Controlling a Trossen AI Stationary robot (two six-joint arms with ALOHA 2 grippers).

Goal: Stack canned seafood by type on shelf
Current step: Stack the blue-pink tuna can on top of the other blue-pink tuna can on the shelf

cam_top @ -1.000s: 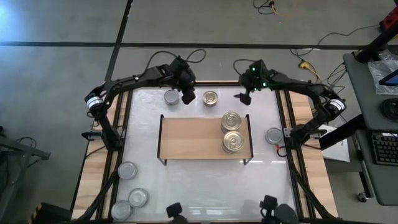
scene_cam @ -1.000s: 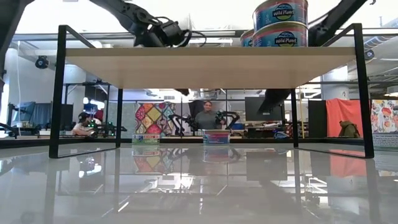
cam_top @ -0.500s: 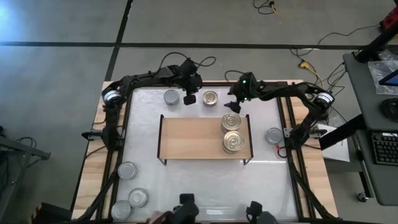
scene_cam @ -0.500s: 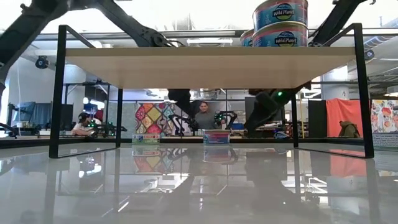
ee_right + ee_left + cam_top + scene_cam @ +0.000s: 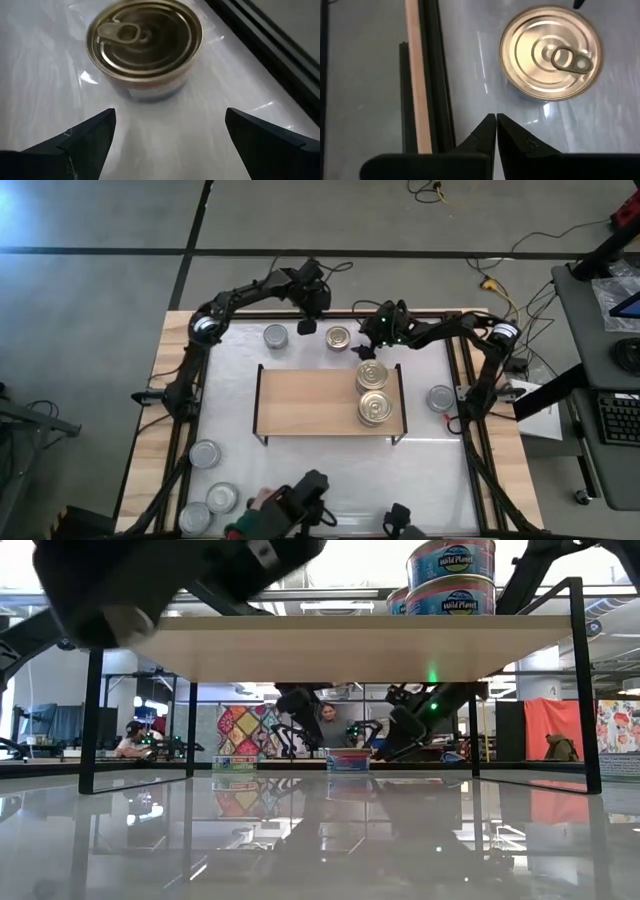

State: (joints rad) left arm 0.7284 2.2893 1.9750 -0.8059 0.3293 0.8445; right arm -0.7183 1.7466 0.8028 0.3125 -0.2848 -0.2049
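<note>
A gold-topped can (image 5: 339,338) stands on the white tabletop behind the shelf (image 5: 310,405); it also shows in the left wrist view (image 5: 551,52) and the right wrist view (image 5: 145,42). My right gripper (image 5: 366,350) is open, low over the table just right of this can, its fingers pointing at it without touching (image 5: 170,125). My left gripper (image 5: 308,328) is shut and empty (image 5: 496,122), just left of the same can near the table's far edge. Three cans (image 5: 372,375) (image 5: 376,408) stand on the shelf's right end. A silver-topped can (image 5: 275,336) stands left of my left gripper.
More silver-topped cans stand on the table: one at the right (image 5: 440,398) and three at the near left (image 5: 205,453) (image 5: 222,498) (image 5: 195,518). A person's hand (image 5: 268,505) with a dark object is at the near edge and blurs across the low view (image 5: 150,580).
My right gripper has gone toward the table's left and down, ending beside the gold-topped can behind the shelf. My left gripper has come down from above shelf height to near the table, just left of that can. A person's hand has come in at the near edge.
</note>
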